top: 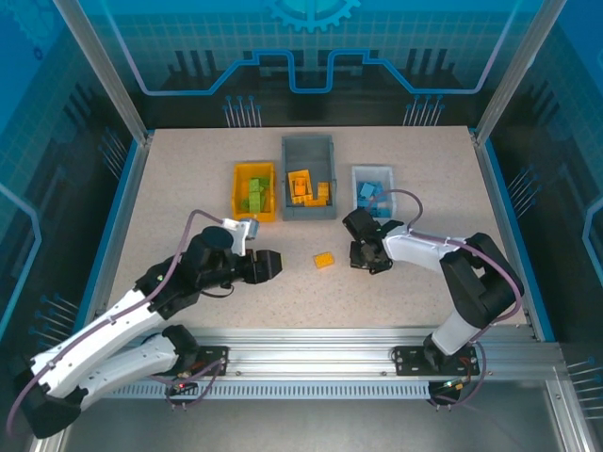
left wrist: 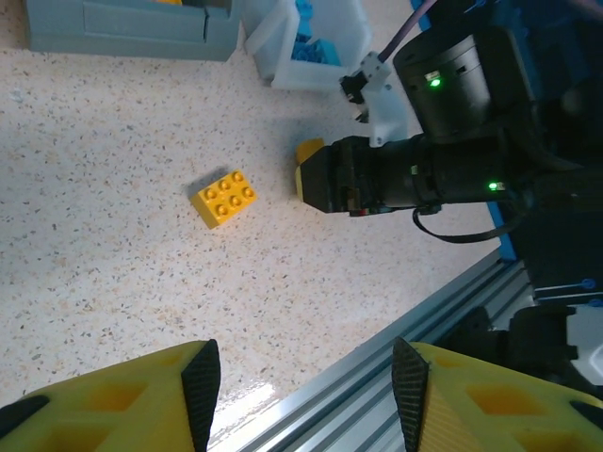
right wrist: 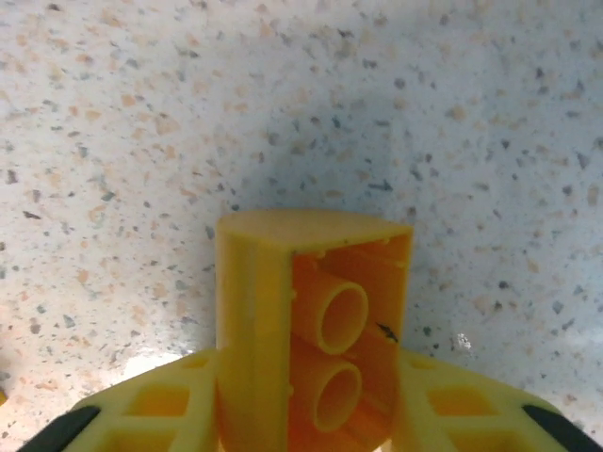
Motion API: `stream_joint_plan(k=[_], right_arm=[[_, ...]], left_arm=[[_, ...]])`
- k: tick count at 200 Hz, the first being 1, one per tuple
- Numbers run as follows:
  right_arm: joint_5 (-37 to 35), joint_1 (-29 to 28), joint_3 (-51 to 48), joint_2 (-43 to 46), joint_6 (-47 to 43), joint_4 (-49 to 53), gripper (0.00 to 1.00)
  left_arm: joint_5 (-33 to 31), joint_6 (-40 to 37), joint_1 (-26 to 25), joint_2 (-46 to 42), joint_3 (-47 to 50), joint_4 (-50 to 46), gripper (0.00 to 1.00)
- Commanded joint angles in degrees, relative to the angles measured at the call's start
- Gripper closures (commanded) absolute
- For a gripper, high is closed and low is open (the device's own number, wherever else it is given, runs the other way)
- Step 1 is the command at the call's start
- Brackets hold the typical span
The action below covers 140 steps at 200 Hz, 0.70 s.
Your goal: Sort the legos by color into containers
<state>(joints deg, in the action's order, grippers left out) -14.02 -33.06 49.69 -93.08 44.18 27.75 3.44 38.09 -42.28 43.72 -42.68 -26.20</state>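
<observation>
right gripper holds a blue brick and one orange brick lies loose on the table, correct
No: the held brick in the right gripper is orange, not blue, as the right wrist view shows. One orange brick does lie loose on the table.

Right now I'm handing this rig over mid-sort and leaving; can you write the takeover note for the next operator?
Left gripper: open, empty, over the table.
Right gripper: shut on the held orange brick, down near the table.
Loose orange brick: on the table between the two grippers.
Done: green bricks in the yellow bin, orange bricks in the grey bin, blue bricks in the white bin.
Left: put the held brick, then the loose one, in the grey bin.
</observation>
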Motion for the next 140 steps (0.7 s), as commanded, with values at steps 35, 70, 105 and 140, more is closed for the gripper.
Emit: stream_joint_plan(k=[35,70,105,140], right_arm=[[-11.83,-12.41,11.28,3.54,-6.70,4.21,0.73],[-10.27,-12.35,25.98,-4.95,-9.06,7.93,0.72],[-9.17,-8.62,46.33,-20.03,-8.53,15.42,0.71],[-11.69,-5.40,65.06,-31.99,-8.97,22.61,0.69]], left_arm=[[-13.47,4.09,-0.23,-7.06,-0.88,-7.14,0.45],[-15.84,3.93,-0.18,-4.15,-2.66,-5.82,0.45],[-13.57,4.07,-0.20,-0.01,-2.33,-3.44,0.45],[-11.29,4.10,-0.23,2.93,-1.50,-2.16,0.45]])
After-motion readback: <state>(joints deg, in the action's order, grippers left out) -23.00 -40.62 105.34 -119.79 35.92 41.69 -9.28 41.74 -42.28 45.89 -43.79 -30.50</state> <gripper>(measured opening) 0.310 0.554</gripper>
